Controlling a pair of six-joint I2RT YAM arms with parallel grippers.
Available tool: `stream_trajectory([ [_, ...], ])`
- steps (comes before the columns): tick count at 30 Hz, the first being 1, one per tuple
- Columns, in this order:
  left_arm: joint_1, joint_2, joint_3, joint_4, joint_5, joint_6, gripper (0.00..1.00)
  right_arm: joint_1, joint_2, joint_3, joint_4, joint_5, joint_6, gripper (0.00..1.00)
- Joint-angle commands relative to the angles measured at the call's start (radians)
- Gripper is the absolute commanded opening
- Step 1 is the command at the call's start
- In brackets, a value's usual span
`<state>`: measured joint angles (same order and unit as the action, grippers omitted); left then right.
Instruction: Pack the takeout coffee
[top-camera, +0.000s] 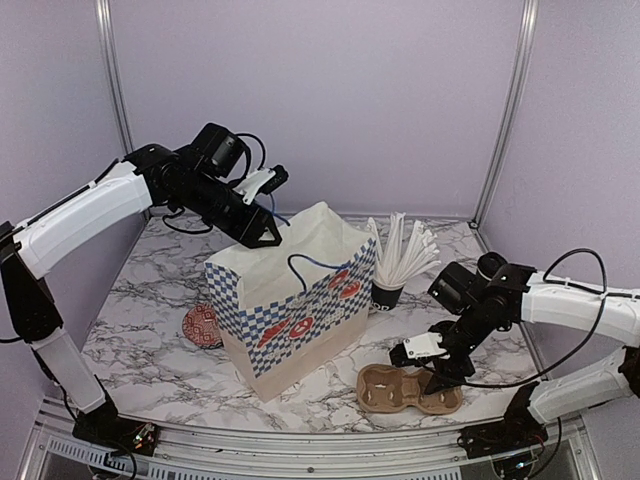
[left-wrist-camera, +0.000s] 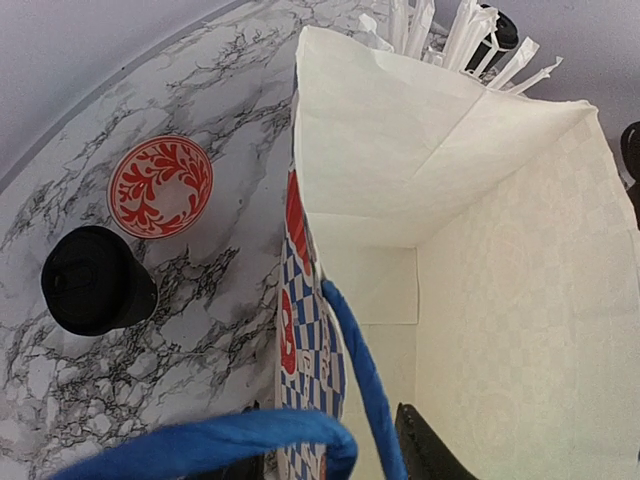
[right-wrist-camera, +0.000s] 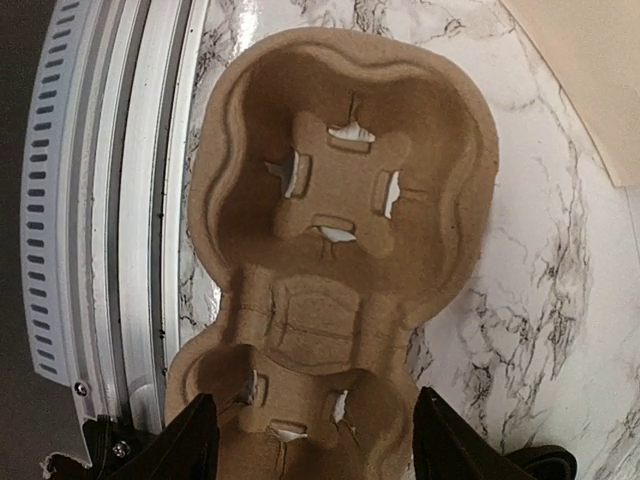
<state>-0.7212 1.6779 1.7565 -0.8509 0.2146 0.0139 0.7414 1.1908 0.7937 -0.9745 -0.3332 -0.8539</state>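
Observation:
One takeout coffee cup (left-wrist-camera: 95, 280), black with its black lid on, stands on the marble next to the bag in the left wrist view; it does not show in the top view. The checkered paper bag (top-camera: 300, 300) stands open, and its inside (left-wrist-camera: 500, 300) looks empty. My left gripper (top-camera: 270, 232) is at the bag's rear top edge. Its jaws (left-wrist-camera: 330, 465) are open astride the bag wall and blue handle (left-wrist-camera: 350, 370). My right gripper (top-camera: 437, 378) is open, low over the brown carrier tray (right-wrist-camera: 330, 200), with a finger on each side of the tray's near end (right-wrist-camera: 315, 450).
A black cup of white sticks (top-camera: 388, 290) stands right of the bag. A red patterned coaster (left-wrist-camera: 160, 187) lies left of the bag and shows in the top view (top-camera: 200, 325). The tray (top-camera: 405, 390) lies near the table's front rail (right-wrist-camera: 130, 200).

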Motion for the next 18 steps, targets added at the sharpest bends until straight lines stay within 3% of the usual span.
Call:
stream_trajectory([
  [1,0.002,-0.007,0.012,-0.014,-0.056,-0.031,0.48,0.062,-0.015,0.005,0.059,0.065,0.053,0.64],
  [18,0.002,-0.054,-0.028,-0.007,-0.114,-0.049,0.53,0.182,0.079,-0.010,0.095,0.089,0.064,0.53],
])
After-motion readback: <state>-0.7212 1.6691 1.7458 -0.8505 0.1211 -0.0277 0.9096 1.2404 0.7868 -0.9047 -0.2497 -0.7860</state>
